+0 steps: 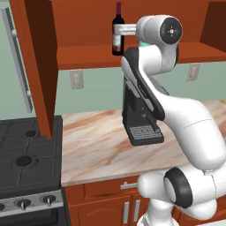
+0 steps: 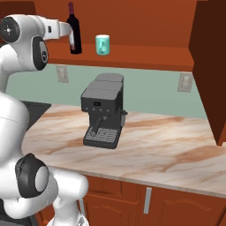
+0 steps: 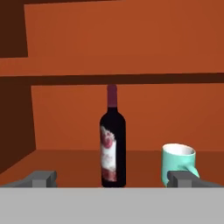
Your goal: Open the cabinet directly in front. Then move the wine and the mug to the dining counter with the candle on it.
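The cabinet [image 1: 39, 66] stands open, its doors swung out to both sides. On its lower shelf [image 2: 145, 53] stands the wine [image 1: 118, 31] [image 2: 74, 31] [image 3: 113, 148], a dark bottle with a red-and-white label. The teal mug [image 2: 102, 44] [image 3: 178, 164] sits just to its right; in the left base view a sliver of the mug [image 1: 143, 44] peeks from behind the arm. My gripper [image 1: 115, 32] [image 2: 70, 37] [image 3: 113, 179] is raised to shelf height right in front of the bottle, open, with the bottle centred between its fingertips [image 3: 43, 178]. The dining counter and the candle are out of view.
A dark coffee machine [image 1: 139, 114] [image 2: 103, 114] stands on the marble worktop [image 2: 167, 150] under the cabinet. A black cooktop [image 1: 26, 159] lies at the left. The open right door [image 2: 212, 66] hangs over the worktop's right end. An upper inner shelf [image 3: 122, 78] runs above the bottle.
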### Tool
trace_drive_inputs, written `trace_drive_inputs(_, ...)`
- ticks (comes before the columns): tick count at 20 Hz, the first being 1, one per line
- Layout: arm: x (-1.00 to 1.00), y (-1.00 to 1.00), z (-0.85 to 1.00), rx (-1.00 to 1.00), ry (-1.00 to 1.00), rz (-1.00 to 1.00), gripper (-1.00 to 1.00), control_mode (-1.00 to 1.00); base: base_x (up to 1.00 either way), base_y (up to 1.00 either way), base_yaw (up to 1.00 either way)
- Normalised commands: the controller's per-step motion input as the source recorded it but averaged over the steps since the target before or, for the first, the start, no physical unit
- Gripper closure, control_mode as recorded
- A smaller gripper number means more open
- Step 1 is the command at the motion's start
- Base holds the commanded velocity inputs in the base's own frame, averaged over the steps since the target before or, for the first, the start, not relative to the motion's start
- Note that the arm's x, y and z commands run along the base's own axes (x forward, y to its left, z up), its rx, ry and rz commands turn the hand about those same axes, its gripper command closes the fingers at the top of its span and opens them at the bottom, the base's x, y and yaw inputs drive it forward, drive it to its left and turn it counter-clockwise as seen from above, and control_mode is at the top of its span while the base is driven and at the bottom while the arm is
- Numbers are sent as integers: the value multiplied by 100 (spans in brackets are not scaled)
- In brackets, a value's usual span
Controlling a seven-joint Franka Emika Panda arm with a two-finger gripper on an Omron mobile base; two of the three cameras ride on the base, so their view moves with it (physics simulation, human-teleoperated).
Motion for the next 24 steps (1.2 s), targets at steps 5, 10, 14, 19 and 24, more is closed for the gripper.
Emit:
trace_drive_inputs(5,38,0,0,0,0,0,-100,-100,0,0,0)
trace_drive_inputs(10,37,1,0,0,0,0,-100,-100,0,0,0)
trace_drive_inputs(14,32,2,4,0,0,0,-100,-100,0,0,0)
trace_drive_inputs(19,28,3,7,0,0,0,-100,-100,0,0,0)
trace_drive_inputs(24,23,7,10,0,0,0,-100,-100,0,0,0)
